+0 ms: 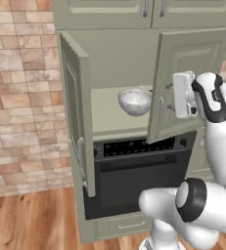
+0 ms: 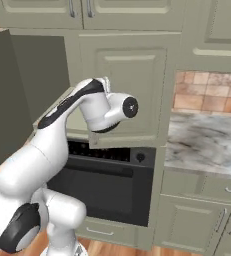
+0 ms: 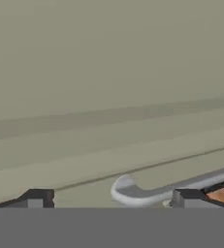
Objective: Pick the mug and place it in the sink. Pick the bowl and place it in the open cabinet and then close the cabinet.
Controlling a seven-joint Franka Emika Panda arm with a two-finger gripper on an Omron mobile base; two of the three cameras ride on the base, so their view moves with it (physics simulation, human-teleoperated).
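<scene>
Marbled round bowl (image 1: 134, 101) sits inside sage panelled cabinet (image 1: 183, 83); tool (image 3: 108, 198) spread wide.

Marbled bowl (image 1: 135, 101) sits upright inside the sage-green cabinet (image 1: 109, 63), doors ajar.

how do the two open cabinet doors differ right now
The left door stands swung wide, edge-on to the left base view, showing its outer face. The right door is only partly open, angled across the opening. The open tool is at the right door's handle; nothing is at the left door. Both are sage green and panelled, flanking the shelf with the bowl.
</scene>
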